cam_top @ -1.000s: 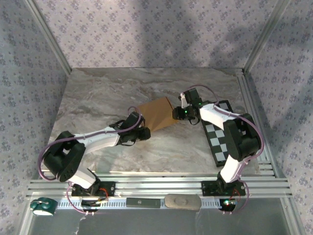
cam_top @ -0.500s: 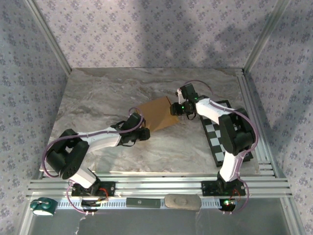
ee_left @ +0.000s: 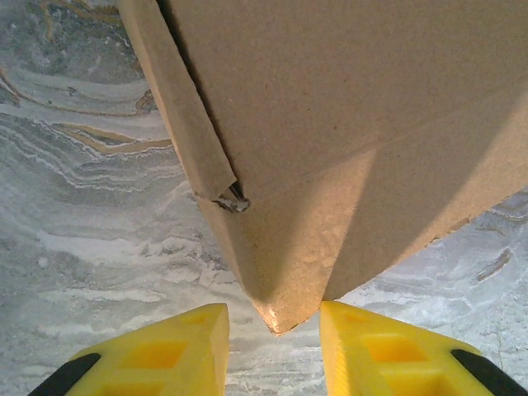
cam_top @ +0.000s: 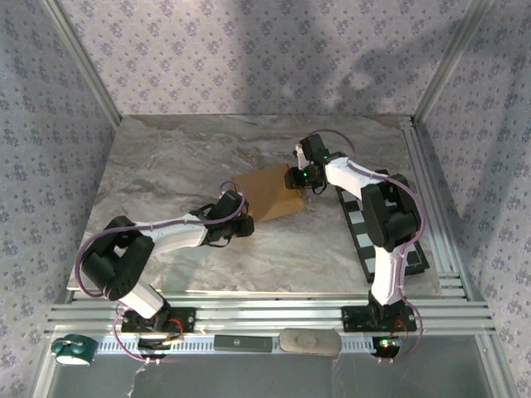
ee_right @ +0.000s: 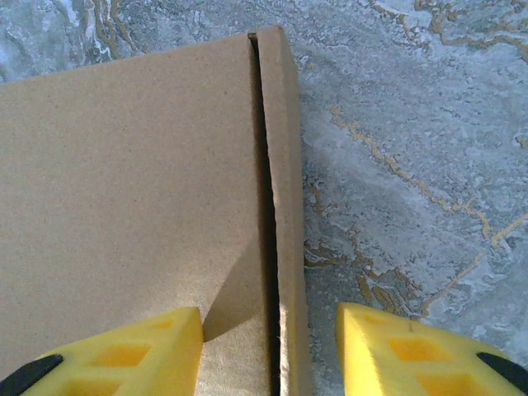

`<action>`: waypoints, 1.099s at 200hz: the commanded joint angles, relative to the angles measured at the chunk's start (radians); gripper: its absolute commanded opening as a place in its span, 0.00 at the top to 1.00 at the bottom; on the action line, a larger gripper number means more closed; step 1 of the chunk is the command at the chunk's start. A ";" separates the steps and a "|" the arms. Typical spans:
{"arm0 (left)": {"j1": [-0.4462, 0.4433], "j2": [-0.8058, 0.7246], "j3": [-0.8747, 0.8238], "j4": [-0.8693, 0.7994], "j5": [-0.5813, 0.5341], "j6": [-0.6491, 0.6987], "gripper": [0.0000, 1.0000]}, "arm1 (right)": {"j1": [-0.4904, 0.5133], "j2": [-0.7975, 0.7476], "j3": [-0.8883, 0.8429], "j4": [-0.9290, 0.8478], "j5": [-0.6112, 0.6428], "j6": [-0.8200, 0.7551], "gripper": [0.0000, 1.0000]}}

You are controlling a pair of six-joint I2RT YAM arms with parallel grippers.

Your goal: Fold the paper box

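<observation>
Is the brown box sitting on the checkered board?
No, the paper box lies on the marble table, beside the checkered board, not on it.

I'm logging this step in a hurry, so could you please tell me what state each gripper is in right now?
Left gripper: open, corner of the box between its jaws, not clamped.
Right gripper: open, straddling the box's edge, holding nothing.
</observation>
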 commanded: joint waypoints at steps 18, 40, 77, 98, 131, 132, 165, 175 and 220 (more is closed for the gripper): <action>0.018 0.007 0.023 0.013 -0.009 0.032 0.66 | 0.003 0.034 0.034 -0.082 -0.004 -0.020 0.53; 0.027 0.009 0.030 0.011 -0.006 0.037 0.67 | 0.003 0.035 0.034 -0.081 -0.006 -0.020 0.54; 0.033 0.002 0.041 0.002 -0.005 0.057 0.70 | 0.000 0.037 0.040 -0.085 -0.009 -0.021 0.55; 0.032 -0.008 0.055 -0.023 -0.004 0.074 0.69 | -0.002 0.041 0.051 -0.096 -0.006 -0.027 0.55; 0.034 -0.050 0.089 -0.123 -0.011 0.094 0.56 | -0.006 0.047 0.067 -0.109 -0.006 -0.033 0.55; 0.034 -0.052 0.089 -0.127 -0.012 0.094 0.56 | -0.007 0.047 0.067 -0.110 -0.006 -0.033 0.55; 0.066 -0.071 0.092 -0.162 0.000 0.120 0.55 | -0.007 0.047 0.069 -0.111 -0.010 -0.034 0.55; 0.078 -0.065 0.089 -0.143 0.025 0.123 0.56 | -0.008 0.047 0.069 -0.110 -0.010 -0.032 0.56; 0.087 0.015 0.112 -0.080 0.085 0.130 0.63 | -0.008 0.050 0.067 -0.112 -0.012 -0.029 0.56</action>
